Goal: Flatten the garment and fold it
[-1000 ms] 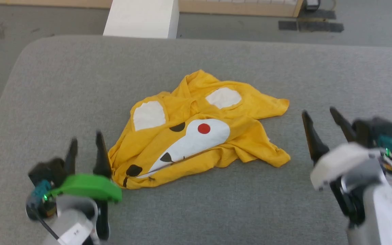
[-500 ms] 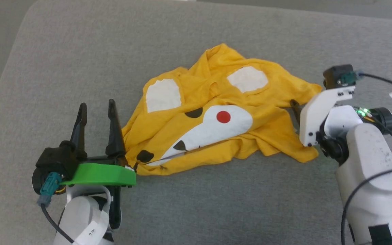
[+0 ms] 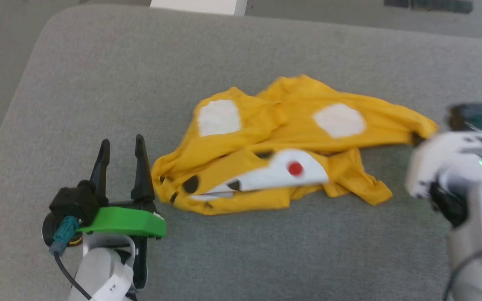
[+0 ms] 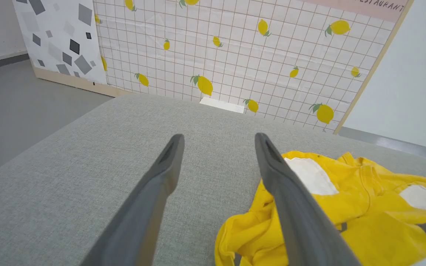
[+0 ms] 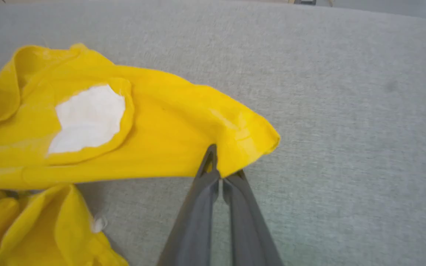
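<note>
On the grey surface (image 3: 98,83), right gripper (image 5: 222,166) pinches the shirt (image 3: 266,138) corner, one tip buried; left gripper (image 3: 122,140) gapes open.

Right hand (image 3: 416,138) blurred (one fingertip hidden under the garment (image 3: 266,133)).

The right gripper (image 5: 218,173), spread wide beside the T-shirt (image 3: 283,133) a second ago, now pinches the shirt's right corner (image 5: 252,138) between closed fingers. The cloth, bunched before, stretches toward the robot's right in a long band. The white muzzle print (image 3: 283,177) with its red dot (image 3: 295,168) creases narrower.
</note>
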